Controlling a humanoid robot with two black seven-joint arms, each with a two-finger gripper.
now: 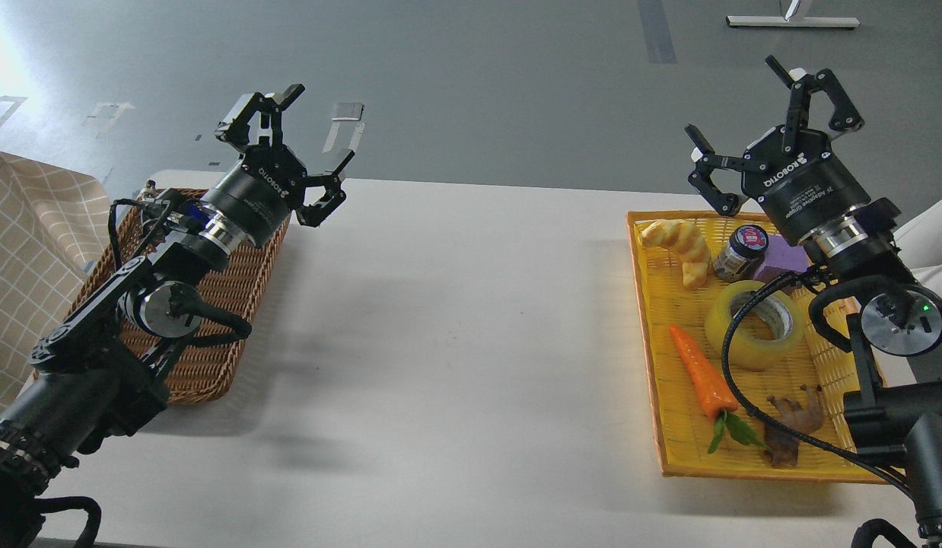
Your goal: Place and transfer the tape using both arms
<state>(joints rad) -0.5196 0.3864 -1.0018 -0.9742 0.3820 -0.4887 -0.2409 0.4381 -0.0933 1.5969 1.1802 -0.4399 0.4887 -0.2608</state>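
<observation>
The tape (755, 326), a wide yellowish translucent roll with a grey-white core, lies flat in the yellow tray (653, 365) at the right, partly crossed by my right arm's black cable. My right gripper (771, 125) is open and empty, raised above the tray's far edge, well above and behind the tape. My left gripper (296, 144) is open and empty, raised over the far right corner of the brown wicker basket (205, 358) at the left.
In the yellow tray lie a croissant (680, 245), a small dark jar (741, 251), a purple block (783, 259), a carrot (701, 373) and a brown toy animal (794, 418). The white table (456, 342) lies between basket and tray. A checked cloth (30, 243) hangs at far left.
</observation>
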